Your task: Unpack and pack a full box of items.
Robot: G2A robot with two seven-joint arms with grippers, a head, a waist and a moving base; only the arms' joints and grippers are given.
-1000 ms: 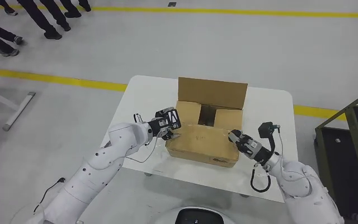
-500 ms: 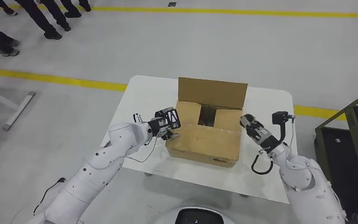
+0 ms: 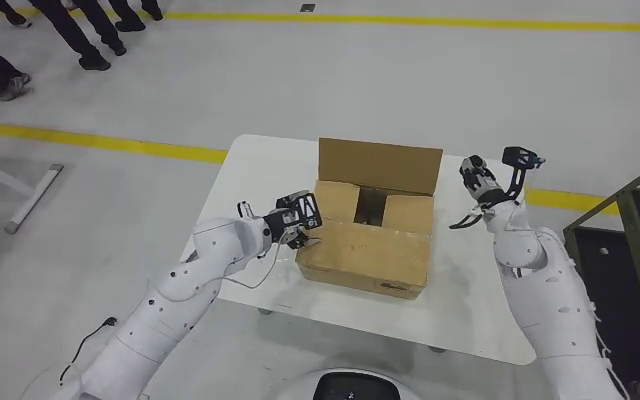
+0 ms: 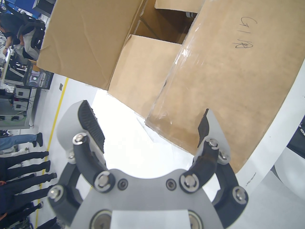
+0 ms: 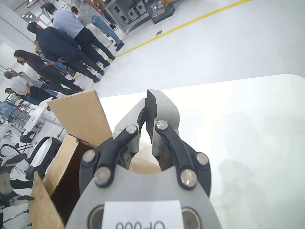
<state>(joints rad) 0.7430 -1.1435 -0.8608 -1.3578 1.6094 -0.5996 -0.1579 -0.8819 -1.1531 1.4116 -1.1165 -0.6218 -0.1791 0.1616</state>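
The cardboard box stands in the middle of the white desk, a little below the centre of the top view. Its back flap stands upright. The two side flaps are folded inward, and the front flap lies flat over the near half of the top. A dark opening is left between the flaps, and I cannot tell what is inside it.

The left gripper is at the left front corner of the box, left of centre in the top view. In the left wrist view this gripper is released, with its fingers wide apart. The corner of the box lies just ahead, between them, over a bare part of the desk. One finger comes in front of the box wall, but I cannot tell if it touches. A strip of clear tape runs along the edge of the front flap.

The right gripper is in the upper right of the top view, just to the right of the upright flap and above the desk. In the right wrist view the gripper is clenched, the two pads together with nothing between them. The box with its back flap is at the lower left of this view, and the desk is on the right.
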